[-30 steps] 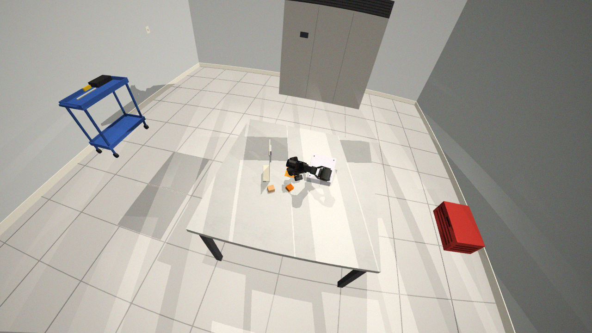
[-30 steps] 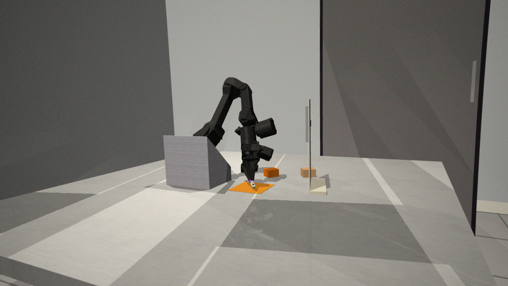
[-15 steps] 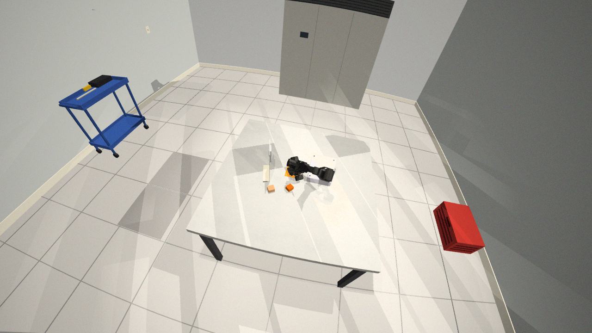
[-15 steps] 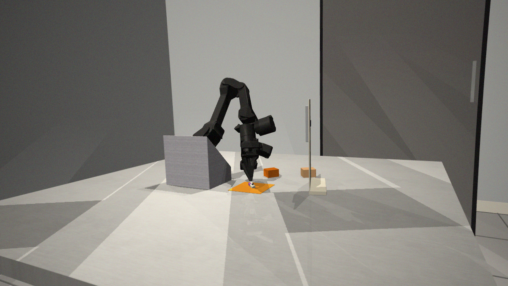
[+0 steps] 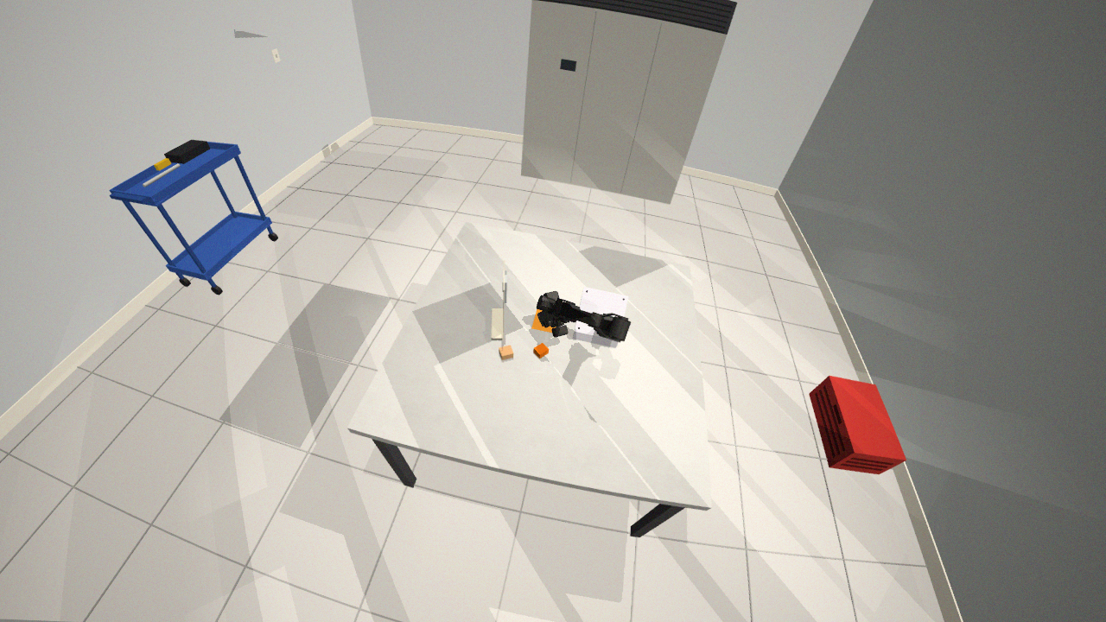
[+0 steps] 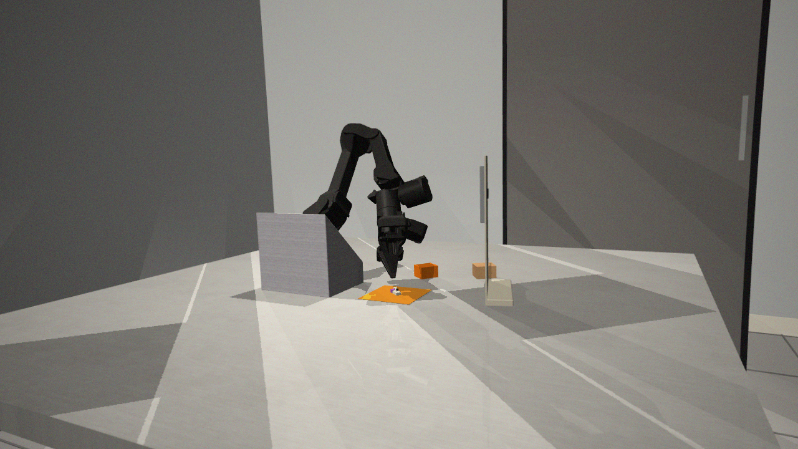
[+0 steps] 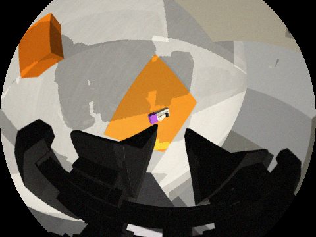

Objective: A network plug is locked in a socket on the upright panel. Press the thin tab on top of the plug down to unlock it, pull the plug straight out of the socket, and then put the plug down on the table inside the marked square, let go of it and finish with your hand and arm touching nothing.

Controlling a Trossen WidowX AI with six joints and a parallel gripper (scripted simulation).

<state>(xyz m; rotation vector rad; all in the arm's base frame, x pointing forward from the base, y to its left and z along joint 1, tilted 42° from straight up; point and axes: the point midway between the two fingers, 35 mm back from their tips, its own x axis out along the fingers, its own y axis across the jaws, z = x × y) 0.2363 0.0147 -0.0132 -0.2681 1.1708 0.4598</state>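
Observation:
The network plug (image 6: 395,290) (image 7: 159,116), white with a purple end, lies on the orange marked square (image 6: 409,299) (image 7: 138,105). In the wrist view the plug is inside the square's outline. My gripper (image 6: 393,277) (image 7: 171,130) is open and empty, with its fingertips a little above the plug and apart from it. The upright panel (image 6: 486,246) (image 5: 504,309) stands to the right of the square in the exterior view. Its socket cannot be made out. In the top view the arm hides the plug and part of the orange square (image 5: 539,325).
An orange block (image 5: 541,350) (image 6: 425,271) (image 7: 35,46) stands near the square. A lighter orange block (image 5: 506,352) (image 6: 479,270) stands near the panel's foot (image 6: 499,294). A grey box-shaped block (image 6: 292,254) stands by the arm's base.

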